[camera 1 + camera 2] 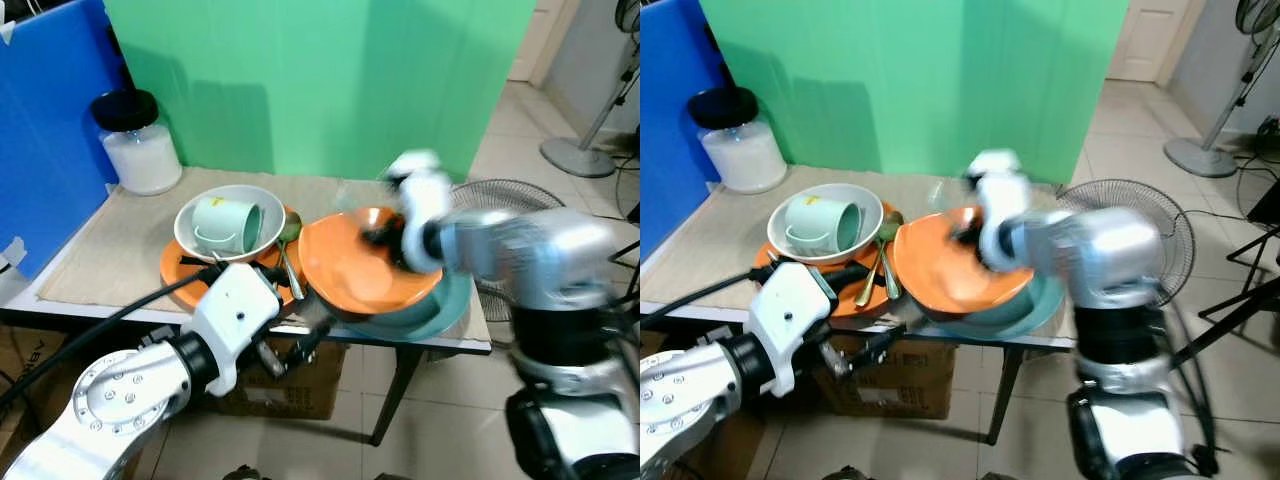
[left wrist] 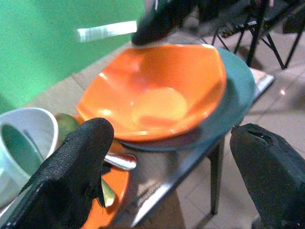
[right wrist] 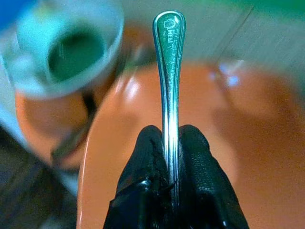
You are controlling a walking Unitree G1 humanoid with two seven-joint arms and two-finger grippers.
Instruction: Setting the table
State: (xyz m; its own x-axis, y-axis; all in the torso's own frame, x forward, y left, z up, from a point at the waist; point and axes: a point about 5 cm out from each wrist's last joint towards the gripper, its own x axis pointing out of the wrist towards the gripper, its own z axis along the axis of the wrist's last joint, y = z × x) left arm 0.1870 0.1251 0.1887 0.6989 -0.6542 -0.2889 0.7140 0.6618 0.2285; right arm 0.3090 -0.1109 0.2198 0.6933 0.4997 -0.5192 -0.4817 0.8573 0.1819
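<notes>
Item: spoon (image 3: pixel 168 71), clamped by its handle between your right gripper (image 3: pixel 170 143) fingers, over the orange bowl (image 1: pixel 360 265) on the teal plate (image 2: pixel 238 81). Left gripper (image 2: pixel 167 157) spread wide, holding nothing, bowl just beyond its fingertips. Step, by my judgement: distributing cutlery; next you need a bare table (image 1: pixel 110 240) spot to lay it.

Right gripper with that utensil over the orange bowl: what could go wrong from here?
The right gripper pinches the metal utensil low on its thin handle, so it could twist or slip into the orange bowl. That bowl sits tilted on the teal plate, which juts past the table edge; a knock from the open left gripper nearby might tip both off.
</notes>
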